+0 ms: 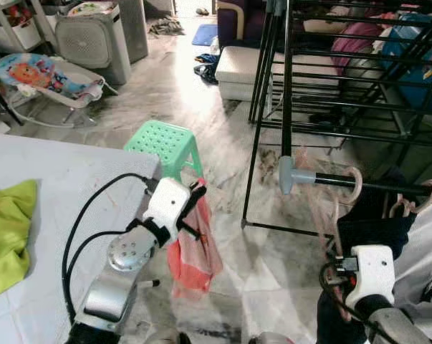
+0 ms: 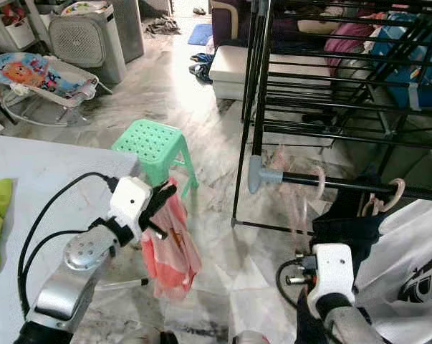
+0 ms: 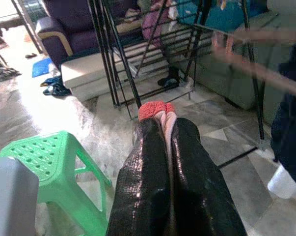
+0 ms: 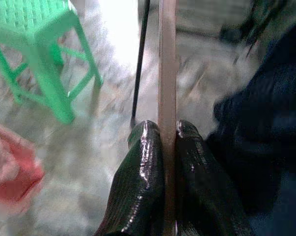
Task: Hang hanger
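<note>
The hanger (image 4: 167, 73) is a thin, pale pink plastic one, seen in the right wrist view as a straight bar running up from between the jaws of the right gripper (image 4: 168, 129), which are narrowed down on it; in the right eye view its faint looped outline hangs at the centre right of the frame, just under the dark rail (image 2: 359, 185) of the drying rack (image 2: 273, 107), where another pink hook (image 2: 318, 179) is already hung. It looks light and fairly stiff but slender enough to flex or swing, and smooth enough to twist in a two-finger hold, so a grip on the straight arm close to the neck seems soundest for steering the hook over the rail. To the lower left of centre the left gripper (image 1: 195, 203) has its jaws closed on a soft pink-red garment (image 1: 194, 251), which droops limply beside the edge of the grey counter (image 1: 58, 179). Dark clothing (image 2: 344, 222) hangs just beside the right gripper, and a green stool (image 1: 164, 143) stands on the marble floor (image 1: 165, 86) beyond the counter.
</note>
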You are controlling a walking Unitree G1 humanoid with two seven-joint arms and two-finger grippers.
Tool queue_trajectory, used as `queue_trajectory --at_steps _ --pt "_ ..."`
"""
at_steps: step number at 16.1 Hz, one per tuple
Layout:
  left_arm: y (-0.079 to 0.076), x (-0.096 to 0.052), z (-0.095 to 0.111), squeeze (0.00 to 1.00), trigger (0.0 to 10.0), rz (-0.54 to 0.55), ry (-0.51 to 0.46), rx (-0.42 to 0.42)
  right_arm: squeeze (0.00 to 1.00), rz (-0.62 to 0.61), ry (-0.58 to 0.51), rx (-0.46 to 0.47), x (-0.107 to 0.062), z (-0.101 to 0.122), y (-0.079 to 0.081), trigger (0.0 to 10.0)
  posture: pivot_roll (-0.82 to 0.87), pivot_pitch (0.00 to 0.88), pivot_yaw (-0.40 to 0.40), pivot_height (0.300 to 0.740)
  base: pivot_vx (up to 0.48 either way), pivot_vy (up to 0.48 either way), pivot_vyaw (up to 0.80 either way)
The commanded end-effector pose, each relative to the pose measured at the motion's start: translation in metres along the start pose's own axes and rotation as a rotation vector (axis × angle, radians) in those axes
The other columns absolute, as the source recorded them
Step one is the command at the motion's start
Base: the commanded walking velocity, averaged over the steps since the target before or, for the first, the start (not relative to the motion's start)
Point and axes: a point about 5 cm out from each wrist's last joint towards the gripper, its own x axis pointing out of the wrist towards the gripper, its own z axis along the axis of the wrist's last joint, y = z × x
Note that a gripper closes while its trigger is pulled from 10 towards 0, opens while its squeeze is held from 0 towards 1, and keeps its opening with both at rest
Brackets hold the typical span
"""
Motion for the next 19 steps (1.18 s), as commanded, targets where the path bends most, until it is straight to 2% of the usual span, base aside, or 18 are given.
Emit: queue_trajectory --at_steps 1,4,8,14,17,19 --pt "0.004 0.002 0.005 0.0 10.0 0.022 -0.021 0.01 0.0 -0.023 -0.012 0.02 -0.002 -0.001 0.003 10.0 -0.05 0.0 0.02 0.74 0.0 0.0 0.0" --pt "-0.002 -0.001 0.002 0.0 10.0 -0.015 -0.012 0.001 0.0 -0.027 -0.043 -0.004 -0.006 0.0 0.009 10.0 -0.05 0.0 0.018 0.74 -0.087 0.0 0.0" --pt "-0.002 0.002 0.003 0.0 10.0 -0.011 -0.019 -0.001 0.0 -0.05 -0.115 -0.06 -0.003 0.011 0.006 10.0 -0.06 0.0 0.015 0.74 -0.318 0.0 0.0" --pt "-0.001 0.003 0.004 0.0 10.0 -0.014 -0.018 0.007 0.0 -0.045 -0.097 -0.053 0.001 0.006 0.007 10.0 -0.06 0.0 0.014 0.74 -0.331 0.0 0.0" --pt "0.0 0.003 0.003 0.0 10.0 -0.014 -0.016 0.008 0.0 -0.065 -0.026 0.009 0.002 -0.002 0.006 10.0 -0.05 0.0 0.015 0.74 -0.324 0.0 0.0" --pt "0.0 0.004 0.003 0.0 10.0 -0.016 -0.016 0.012 0.0 -0.07 -0.022 0.009 0.001 -0.003 0.005 10.0 -0.06 0.0 0.016 0.74 -0.321 0.0 0.0"
